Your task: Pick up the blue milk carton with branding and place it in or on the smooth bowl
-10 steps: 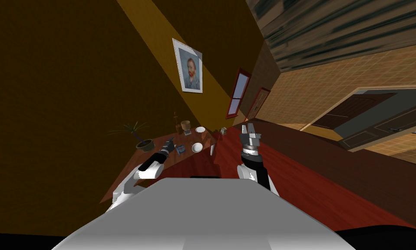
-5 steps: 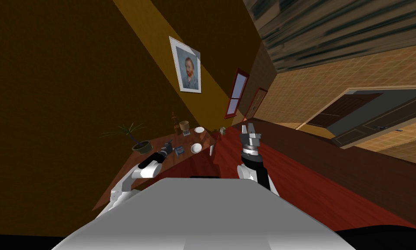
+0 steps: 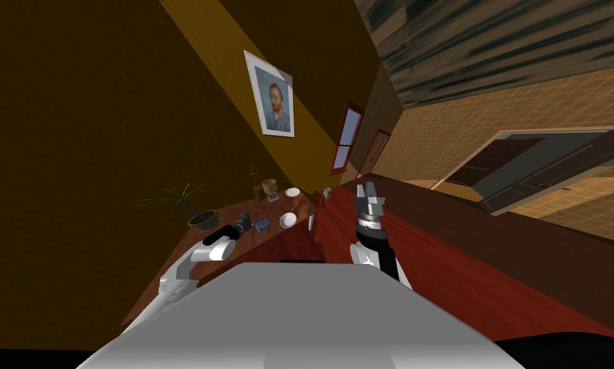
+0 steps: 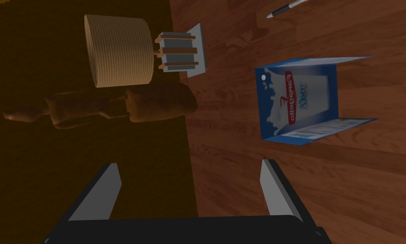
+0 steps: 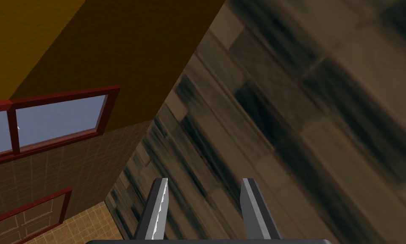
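Observation:
The blue milk carton (image 4: pixel 297 99) with red and white branding stands on the wooden table (image 4: pixel 325 190). My left gripper (image 4: pixel 189 186) hovers open and empty above the table's edge; the carton lies just beyond one finger (image 4: pixel 276 190), apart from it. In the head view the carton (image 3: pixel 263 223) sits between my left gripper (image 3: pixel 243 224) and a white bowl (image 3: pixel 288 220). A second white bowl (image 3: pixel 293 191) rests farther back. My right gripper (image 3: pixel 368 192) is raised over the red floor, its fingers (image 5: pixel 157 212) apart with nothing between them.
Near the carton stand a lamp with a beige woven shade and a small slatted base, and a brown carved figure. A pen (image 4: pixel 287 7) lies farther off. A potted plant (image 3: pixel 200 219) stands at the table's left end.
My head view has shifted a little. My left arm has swung outward, and its hand has drawn slightly left of the carton. The right arm has not moved.

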Motion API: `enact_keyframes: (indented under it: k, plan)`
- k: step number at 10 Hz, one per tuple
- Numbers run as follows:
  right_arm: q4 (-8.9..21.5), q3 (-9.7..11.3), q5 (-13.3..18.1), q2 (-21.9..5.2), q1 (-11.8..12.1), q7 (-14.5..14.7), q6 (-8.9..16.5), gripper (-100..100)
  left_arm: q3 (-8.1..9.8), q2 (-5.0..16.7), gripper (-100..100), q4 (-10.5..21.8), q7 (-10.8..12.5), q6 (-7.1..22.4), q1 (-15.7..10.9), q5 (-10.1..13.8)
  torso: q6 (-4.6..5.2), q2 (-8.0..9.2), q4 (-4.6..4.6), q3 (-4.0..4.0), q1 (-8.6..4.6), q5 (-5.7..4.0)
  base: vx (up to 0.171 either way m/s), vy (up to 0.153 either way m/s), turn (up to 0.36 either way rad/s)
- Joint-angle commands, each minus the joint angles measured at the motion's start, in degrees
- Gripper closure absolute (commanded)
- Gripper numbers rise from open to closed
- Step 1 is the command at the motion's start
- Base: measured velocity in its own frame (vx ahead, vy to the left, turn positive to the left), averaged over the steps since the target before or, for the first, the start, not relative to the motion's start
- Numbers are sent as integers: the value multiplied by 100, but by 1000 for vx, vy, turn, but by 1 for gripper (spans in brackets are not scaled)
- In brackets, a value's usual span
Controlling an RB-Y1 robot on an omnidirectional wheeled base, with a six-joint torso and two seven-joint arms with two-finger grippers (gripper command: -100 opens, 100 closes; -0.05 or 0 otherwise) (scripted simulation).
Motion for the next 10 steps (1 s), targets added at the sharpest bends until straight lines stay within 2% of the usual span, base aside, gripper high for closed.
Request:
enact_keyframes:
  k: [1, 4, 5, 6, 9, 10]
  plan:
    - [0, 0, 0, 0, 0, 0, 0, 0, 27, 54, -100, 63, 62, 275, -46, 61, 0, 0, 0, 0, 0, 0, 32, 0, -33]
    - [0, 0, 0, 0, 0, 0, 0, 0, 95, 219, -100, 390, 249, 776, -146, 295, -2, 1, 0, 0, 0, 0, 36, -1, -59]
    - [0, 0, 0, 0, 0, 0, 0, 0, 95, 219, -100, 390, 249, 848, -146, 295, 0, -2, 0, -1, 0, 0, 39, -1, -42]
    - [0, 0, 0, 0, 0, 0, 0, 0, 123, 290, -100, 558, 339, 1062, -193, 407, -1, -2, -1, -1, 0, 0, 48, -5, -76]
    - [0, 0, 0, 0, 0, 0, 0, 0, 148, 356, -100, 729, 425, 1399, -238, 516, 0, -7, -1, -4, -2, 0, 45, -4, -47]
    - [0, 0, 0, 0, 0, 0, 0, 0, 169, 417, -100, 900, 508, 1631, -280, 620, -2, -4, -1, -3, -1, 0, 52, -1, -72]
